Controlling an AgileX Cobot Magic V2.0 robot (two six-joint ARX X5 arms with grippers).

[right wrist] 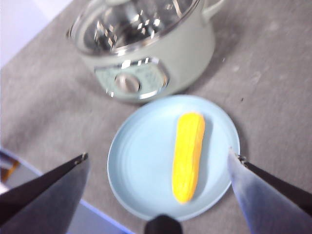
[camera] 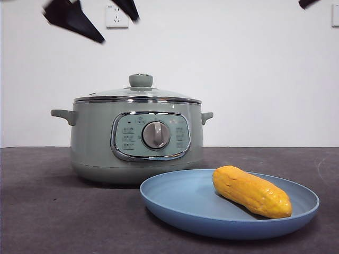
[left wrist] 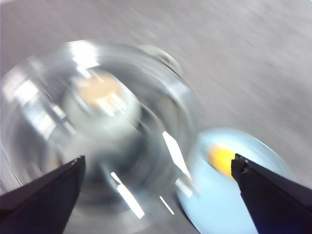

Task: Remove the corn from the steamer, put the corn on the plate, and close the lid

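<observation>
The corn (camera: pixel 252 191) lay on the plate (camera: pixel 175 203) beside the steamer (camera: pixel 95 143), whose lid (camera: pixel 139 94) was on. Both the left gripper (left wrist: pixel 158 170) and right gripper (right wrist: pixel 158 158) hung above, jaws apart, holding nothing.

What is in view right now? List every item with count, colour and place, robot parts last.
steamer: one, pale sage green with a silver dial, standing on the table behind the plate.
lid: one, glass with a chrome rim and green knob, seated on the steamer.
plate: one, light blue, on the table in front of the steamer.
corn: one, yellow-orange, lying on the plate.
table: one, dark grey.
wall sockets: two, white, on the wall behind.
left claw: one, black, jaws open, above the lid, empty.
right claw: one, black, jaws open, high above the plate, empty.
</observation>
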